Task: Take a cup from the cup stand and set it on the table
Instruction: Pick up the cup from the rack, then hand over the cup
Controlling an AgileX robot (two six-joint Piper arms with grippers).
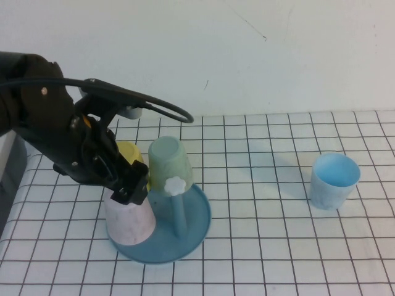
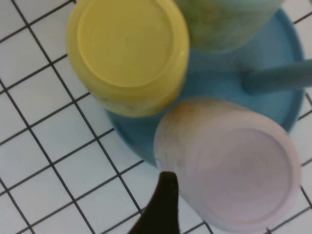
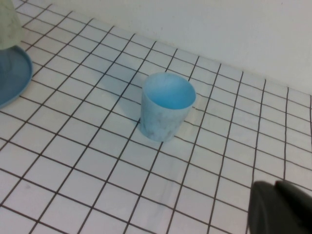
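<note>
Left gripper [image 1: 131, 185] is down at the cup stand [image 1: 196, 217], right on top of the cup [image 1: 129, 221], which sits upside down on a peg at the near-left of the dish. In the left wrist view I see one dark fingertip [image 2: 163, 202] against the cup's [image 2: 234, 163] side wall near its base; the other finger is out of frame, so I can't tell if it's clamped or just straddling. Yellow cup [image 2: 129, 53] and a greenish cup [image 1: 171, 165] crowd it, a bare peg [image 1: 177, 203] stands just beside.

I judge the cup light, thin, rigid plastic, smooth and tapered, so slippery. Best hold: across the side wall, then lift straight up off the peg.

Right gripper [image 3: 280, 207] hangs over the table [image 3: 97, 161] near the light blue cup [image 3: 165, 109]; fingers shut on nothing.
</note>
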